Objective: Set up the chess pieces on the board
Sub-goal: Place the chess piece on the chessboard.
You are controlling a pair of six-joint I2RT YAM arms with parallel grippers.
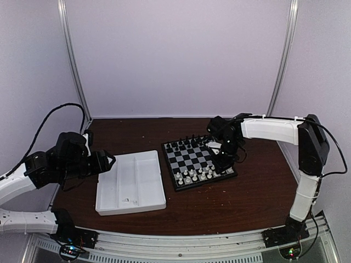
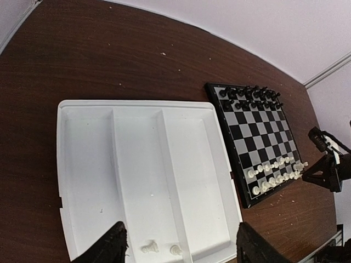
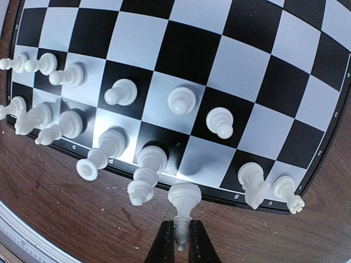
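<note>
A dark brown wooden table carries a white tray on its left half. A board lies just beside the tray's right edge, turned slightly askew.

Soft even light, faint shadows; wrist views fisheye-warped, top view slightly soft

The tray lies just left of the board carrying chess pieces.
</note>
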